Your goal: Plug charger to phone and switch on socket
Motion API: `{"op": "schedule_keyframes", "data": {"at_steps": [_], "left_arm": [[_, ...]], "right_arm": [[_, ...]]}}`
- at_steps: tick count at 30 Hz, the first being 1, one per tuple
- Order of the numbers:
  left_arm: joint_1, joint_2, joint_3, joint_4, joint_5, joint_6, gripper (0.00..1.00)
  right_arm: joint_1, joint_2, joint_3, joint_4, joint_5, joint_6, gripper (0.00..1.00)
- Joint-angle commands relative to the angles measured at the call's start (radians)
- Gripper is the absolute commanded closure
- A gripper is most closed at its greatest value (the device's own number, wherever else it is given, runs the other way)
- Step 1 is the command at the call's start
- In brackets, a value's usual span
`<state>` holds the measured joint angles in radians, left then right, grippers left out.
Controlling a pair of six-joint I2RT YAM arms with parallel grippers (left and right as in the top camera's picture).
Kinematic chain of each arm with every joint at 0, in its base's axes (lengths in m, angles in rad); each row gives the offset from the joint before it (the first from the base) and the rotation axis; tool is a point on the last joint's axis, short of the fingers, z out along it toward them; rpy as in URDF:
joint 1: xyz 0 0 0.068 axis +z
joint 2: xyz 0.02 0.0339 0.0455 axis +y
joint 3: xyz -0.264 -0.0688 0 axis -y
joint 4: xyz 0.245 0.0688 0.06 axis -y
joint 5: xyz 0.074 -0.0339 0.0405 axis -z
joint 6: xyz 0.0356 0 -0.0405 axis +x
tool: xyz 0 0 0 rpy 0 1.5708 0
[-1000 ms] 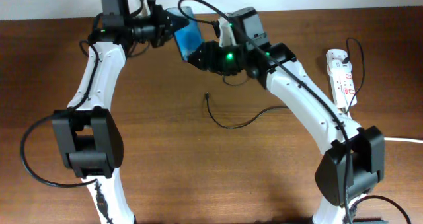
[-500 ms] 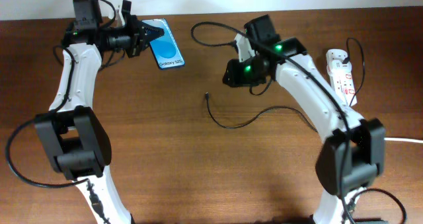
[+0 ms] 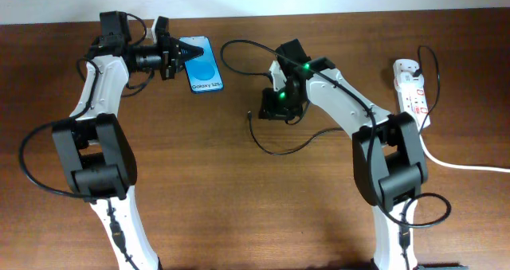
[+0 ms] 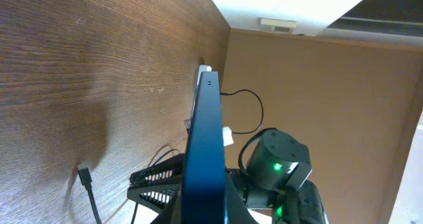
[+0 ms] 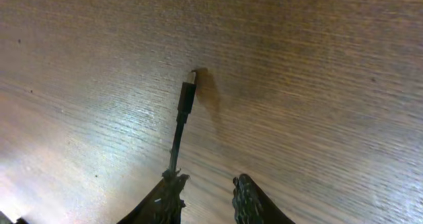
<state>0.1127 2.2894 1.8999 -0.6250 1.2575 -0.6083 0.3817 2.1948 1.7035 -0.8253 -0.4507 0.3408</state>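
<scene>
The phone (image 3: 203,63), blue screen up with black "Galaxy" text, is at the table's far left-centre, and my left gripper (image 3: 174,55) is shut on its left edge. In the left wrist view the phone (image 4: 206,145) shows edge-on between the jaws. The charger's plug tip (image 3: 249,115) lies on the wood, and its thin black cable (image 3: 280,150) curves off to the right. My right gripper (image 3: 269,111) is open just right of the tip. In the right wrist view the tip (image 5: 188,92) lies ahead of the open fingers (image 5: 206,197), with the cable running beside the left finger. The socket (image 3: 412,87) lies at the far right.
The socket's thick white cord (image 3: 462,165) runs off the right edge. A black robot cable (image 3: 243,47) loops above the table between the two arms. The right arm (image 4: 277,168) with its green light shows behind the phone in the left wrist view.
The left gripper carried the phone leftward, away from the right gripper, then steadied. The right gripper swung down and left, and now sits by the charger's plug tip.
</scene>
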Motion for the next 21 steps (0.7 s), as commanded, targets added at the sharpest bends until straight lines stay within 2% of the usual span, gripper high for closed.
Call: {"op": "schedule_keyframes", "data": {"at_steps": [1,11,21], "left_arm": [[0.008,-0.004,0.012,0.002,0.052,0.019,1.0],[0.055,-0.004,0.012,0.002,0.053,0.019,1.0],[0.06,-0.004,0.012,0.002,0.056,0.019,1.0]], "right_arm": [[0.006,0.036,0.001,0.021,-0.039,0.023,0.71],[0.038,0.084,0.001,0.129,-0.07,0.148,0.73],[0.038,0.129,0.001,0.122,-0.092,0.159,0.74]]}}
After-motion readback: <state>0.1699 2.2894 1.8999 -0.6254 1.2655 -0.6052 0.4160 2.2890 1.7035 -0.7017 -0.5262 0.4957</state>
